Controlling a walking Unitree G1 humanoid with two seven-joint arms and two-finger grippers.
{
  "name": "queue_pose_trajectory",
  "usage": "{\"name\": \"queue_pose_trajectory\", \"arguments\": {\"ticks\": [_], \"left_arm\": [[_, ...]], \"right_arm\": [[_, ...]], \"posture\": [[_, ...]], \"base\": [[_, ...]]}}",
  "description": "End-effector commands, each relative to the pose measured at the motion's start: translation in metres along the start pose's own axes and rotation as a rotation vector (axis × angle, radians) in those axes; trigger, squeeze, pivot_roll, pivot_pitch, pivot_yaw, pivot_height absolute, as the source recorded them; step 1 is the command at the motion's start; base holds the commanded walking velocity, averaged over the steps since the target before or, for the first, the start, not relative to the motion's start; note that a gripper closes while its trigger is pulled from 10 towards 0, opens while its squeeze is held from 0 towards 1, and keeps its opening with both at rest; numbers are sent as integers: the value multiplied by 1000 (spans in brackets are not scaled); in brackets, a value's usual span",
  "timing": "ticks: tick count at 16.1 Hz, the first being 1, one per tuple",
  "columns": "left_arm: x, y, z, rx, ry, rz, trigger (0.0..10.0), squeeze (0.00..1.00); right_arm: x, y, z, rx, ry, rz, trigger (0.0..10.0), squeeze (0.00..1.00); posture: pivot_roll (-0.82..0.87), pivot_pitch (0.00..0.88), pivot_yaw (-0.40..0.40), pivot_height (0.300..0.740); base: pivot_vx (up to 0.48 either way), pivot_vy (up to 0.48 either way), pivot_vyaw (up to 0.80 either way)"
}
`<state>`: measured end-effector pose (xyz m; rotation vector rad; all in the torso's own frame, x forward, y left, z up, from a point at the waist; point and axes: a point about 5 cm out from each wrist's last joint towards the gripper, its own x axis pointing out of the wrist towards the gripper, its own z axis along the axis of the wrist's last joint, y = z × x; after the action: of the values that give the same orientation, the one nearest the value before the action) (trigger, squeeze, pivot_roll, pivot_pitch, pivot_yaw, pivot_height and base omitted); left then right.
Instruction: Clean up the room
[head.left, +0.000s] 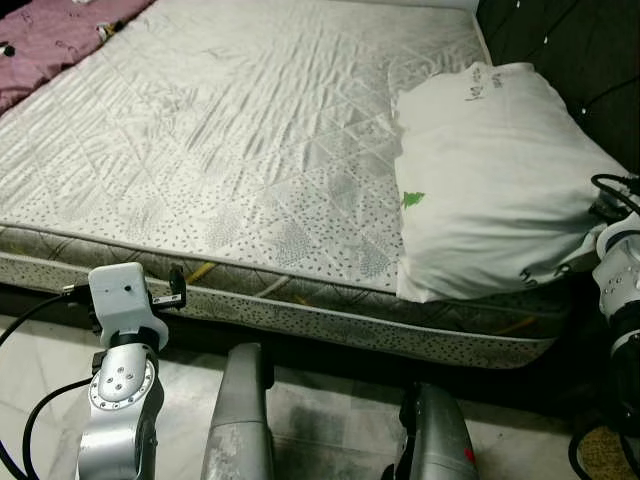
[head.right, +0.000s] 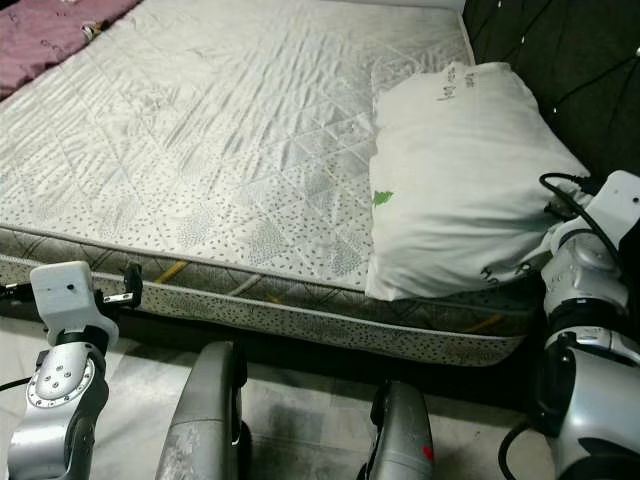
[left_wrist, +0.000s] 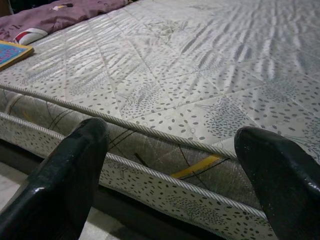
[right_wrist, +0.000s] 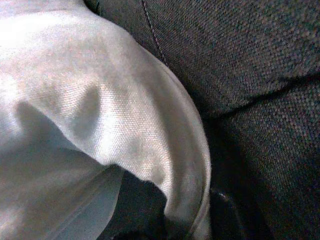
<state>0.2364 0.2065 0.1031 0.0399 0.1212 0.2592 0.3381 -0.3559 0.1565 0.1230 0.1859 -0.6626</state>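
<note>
We stand at the long side of a bare quilted mattress on pale tiled floor, a dark padded headboard at its right end and a purple blanket on its far left corner. A white pillow lies at the head end against the headboard, overhanging the near edge. Our right arm is raised beside its near corner; the wrist view presses up to the fabric, fingers unseen, so we cannot tell their state. Our left gripper, fingers spread wide and empty, faces the mattress side, well apart from the pillow.
</note>
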Motion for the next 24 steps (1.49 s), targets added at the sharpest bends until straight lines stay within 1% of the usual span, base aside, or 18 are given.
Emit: {"name": "queue_pose_trajectory", "arguments": {"ticks": [1, 2, 3, 4, 5, 6, 7, 9, 10, 12, 14, 15, 16, 19, 20, 21, 23, 24], "left_arm": [[1, -2, -2, 9, 12, -10, 10000, 0], [1, -1, -2, 9, 10, -9, 10000, 0], [1, -1, -2, 10, 10, -8, 10000, 0], [1, 0, -2, 12, 9, -4, 10000, 0], [0, 0, -1, 15, 8, -1, 10000, 0], [0, 0, -1, 15, 8, 0, 10000, 0], [0, 0, -1, 15, 8, 2, 10000, 0], [0, 1, -1, 17, 6, 1, 10000, 0], [0, 2, -1, 17, 6, 0, 10000, 0], [0, 1, -1, 18, 5, 0, 10000, 0], [1, 1, 0, 18, 2, 4, 10000, 0], [1, 1, 0, 18, 1, 5, 10000, 0], [2, 1, 0, 18, 0, 6, 10000, 0], [2, 2, 1, 16, -8, 10, 10000, 0], [2, 2, 1, 15, -9, 12, 10000, 0], [2, 2, 1, 15, -9, 11, 10000, 0], [4, 1, 1, 13, -12, 8, 10000, 0], [5, 1, 1, 13, -12, 7, 10000, 0]], "right_arm": [[2, -16, 17, 12, -76, -43, 0, 0], [-1, -2, -2, -19, -31, 5, 0, 0], [-2, 1, -6, -27, -25, 16, 0, 0], [-6, 12, -23, -52, 10, 55, 0, 0], [-11, 25, -40, -85, 54, 101, 1725, 0], [-12, 28, -43, -96, 59, 114, 8275, 0], [-14, 35, -46, -126, 61, 153, 10000, 0], [-15, 44, -44, -120, 38, 205, 10000, 1000], [-15, 48, -37, -160, -1, 224, 10000, 1000], [-15, 50, -31, -198, -37, 231, 10000, 1000], [-12, 48, -8, -245, -132, 178, 10000, 1000], [-11, 47, -3, -241, -152, 158, 10000, 1000], [-10, 43, 6, -261, -190, 124, 10000, 1000], [-14, 45, 19, -290, -295, 129, 10000, 1000], [-18, 47, 13, -313, -305, 151, 10000, 1000], [-26, 50, -4, -336, -295, 187, 10000, 1000], [-49, 56, -49, -368, -207, 267, 10000, 1000], [-53, 58, -56, -370, -191, 278, 10000, 1000]], "posture": [[107, 0, -26, 555], [111, 0, -28, 555], [111, 0, -28, 555], [121, 0, -28, 555], [121, 0, -28, 555], [121, 0, -28, 555], [121, 0, -28, 555], [125, 0, -25, 555], [125, 0, -25, 555], [125, 0, -27, 555], [124, 0, -28, 555], [124, 0, -28, 555], [124, 0, -28, 555], [121, 0, -30, 555], [118, 0, -31, 555], [111, 0, -31, 555], [107, 0, -30, 555], [107, 0, -30, 555]], "base": [[0, 0, 0], [0, 0, 0], [0, 0, 0], [0, 0, 0], [0, 0, 0], [0, 0, 0], [0, 0, 0], [0, 0, 0], [0, 0, 0], [0, 0, 0], [0, 0, 0], [0, 0, 0], [0, 0, 0], [0, 0, 0], [0, 0, 0], [0, 0, 0], [0, 0, 0], [0, 0, 0]]}}
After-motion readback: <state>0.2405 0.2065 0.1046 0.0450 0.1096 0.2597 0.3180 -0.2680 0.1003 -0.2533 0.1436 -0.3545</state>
